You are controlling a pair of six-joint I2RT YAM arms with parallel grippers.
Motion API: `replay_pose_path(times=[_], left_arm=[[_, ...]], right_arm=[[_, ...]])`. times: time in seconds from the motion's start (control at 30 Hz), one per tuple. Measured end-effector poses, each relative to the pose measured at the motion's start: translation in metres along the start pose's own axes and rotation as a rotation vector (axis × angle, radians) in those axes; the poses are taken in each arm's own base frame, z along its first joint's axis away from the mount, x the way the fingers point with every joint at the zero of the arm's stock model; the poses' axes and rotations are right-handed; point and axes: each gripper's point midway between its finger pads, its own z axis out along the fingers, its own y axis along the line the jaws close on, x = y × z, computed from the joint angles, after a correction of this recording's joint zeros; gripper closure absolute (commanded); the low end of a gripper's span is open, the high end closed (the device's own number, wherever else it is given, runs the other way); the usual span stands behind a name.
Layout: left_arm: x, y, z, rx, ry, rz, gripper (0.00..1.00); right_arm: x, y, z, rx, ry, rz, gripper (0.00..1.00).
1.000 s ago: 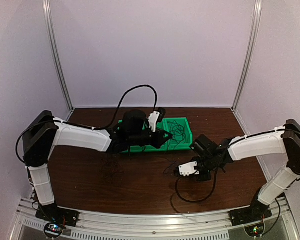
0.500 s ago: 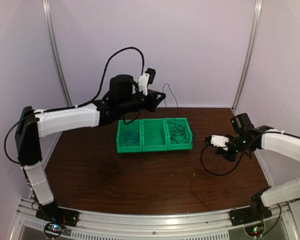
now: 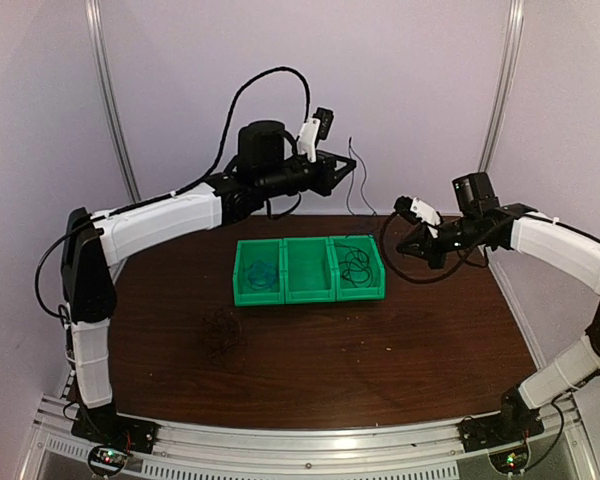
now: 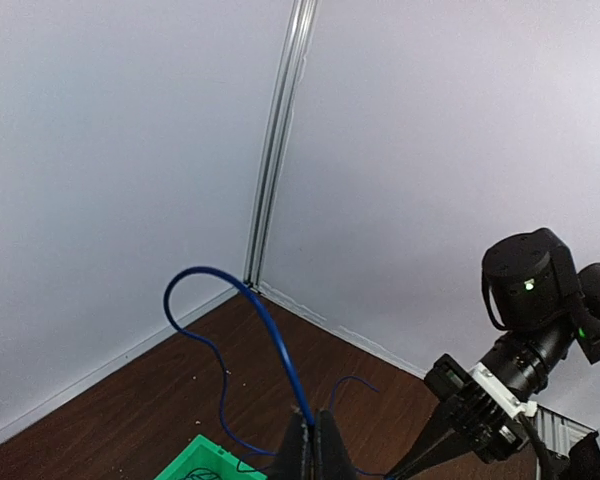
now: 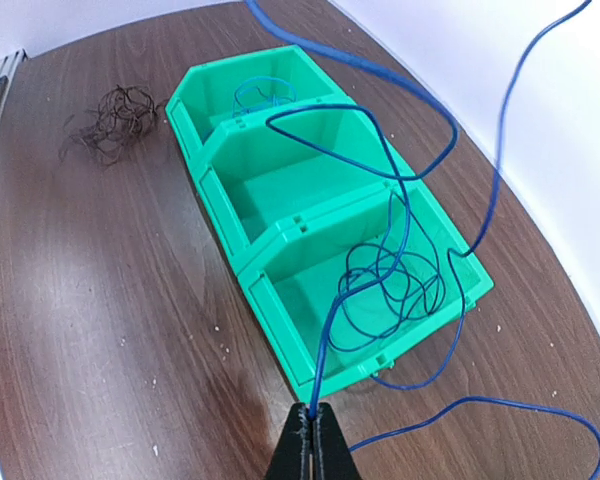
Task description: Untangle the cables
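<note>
Over the brown table (image 3: 400,350), both arms have swung up from bin level, left claw (image 4: 314,428) and right claw (image 5: 312,418) each pinched shut on the blue cable (image 4: 277,345), whose loops still trail into the right compartment of the green bin (image 3: 308,292), so it looks only partly freed.

My right gripper (image 5: 311,420) sits at the bottom edge of the view, its two fingers pinched together on a thin blue cable (image 5: 324,355). From the pinch the cable runs up over the green bin (image 5: 275,325). The bin lies on the brown table (image 5: 100,300), its three compartments in a row leading away from me. Loose blue loops (image 5: 390,290) lie in the nearest compartment. More of the cable arcs in the air above the middle one and off to the right, by the white wall (image 5: 540,120). A small coil (image 5: 262,95) rests in the far compartment. Left of the bin's far end, apart from it, a dark tangle of wires (image 5: 113,122) lies on the table.
</note>
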Motion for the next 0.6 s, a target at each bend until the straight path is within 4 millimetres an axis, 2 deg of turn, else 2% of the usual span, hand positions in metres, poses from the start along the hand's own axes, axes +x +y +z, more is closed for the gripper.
replay_pose_path(times=[0.1, 0.27, 0.33, 0.47, 0.6], left_arm=[[-0.009, -0.009, 0.000, 0.042, -0.007, 0.005, 1.00], [-0.052, -0.024, -0.006, 0.089, -0.090, 0.040, 1.00], [-0.063, -0.028, -0.008, 0.098, -0.113, 0.051, 1.00], [-0.063, -0.032, -0.009, 0.119, -0.110, 0.052, 1.00], [-0.048, -0.031, -0.006, 0.132, -0.092, 0.033, 1.00]], right_arm=[[-0.013, -0.004, 0.006, -0.022, -0.040, 0.037, 1.00], [-0.027, -0.005, 0.007, -0.037, -0.087, 0.071, 1.00], [-0.035, -0.006, 0.006, -0.038, -0.103, 0.069, 1.00], [-0.046, -0.007, 0.005, -0.044, -0.127, 0.065, 1.00], [-0.053, -0.006, 0.006, -0.045, -0.144, 0.068, 1.00]])
